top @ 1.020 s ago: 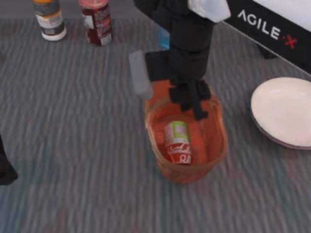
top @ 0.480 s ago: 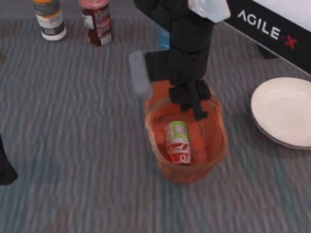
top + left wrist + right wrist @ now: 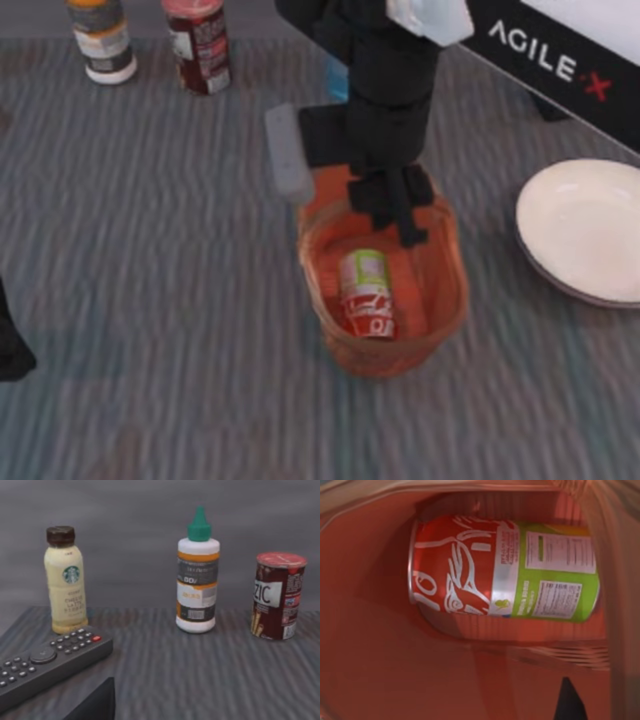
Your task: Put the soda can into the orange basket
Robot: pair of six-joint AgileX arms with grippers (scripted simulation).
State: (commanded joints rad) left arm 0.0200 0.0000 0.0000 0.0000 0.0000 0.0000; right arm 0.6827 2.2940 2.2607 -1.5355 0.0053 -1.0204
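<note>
1. Against the frame half a second ago, almost nothing differs: the right gripper stays above the far rim of the orange basket, perhaps a touch higher, and the soda can has not shifted.
2. The soda can lies on its side on the floor of the orange basket, red half toward the near edge of the counter, lime-green half toward the far edge. The right wrist view shows the soda can resting free against the basket's inner wall, nothing gripping it.
3. The right gripper's jaws are spread apart and hold nothing; they hang clear of the can.
4. The left arm sits parked at the counter's left edge, only a dark sliver showing; I cannot tell how its jaws stand.
5. Count in the top view: one soda can, one orange basket, one white plate near the right edge.
6. Count at the far-left corner, in the left wrist view: one Starbucks drink bottle, one green-capped white bottle, one red snack canister, one black remote control lying near the drink bottle.
</note>
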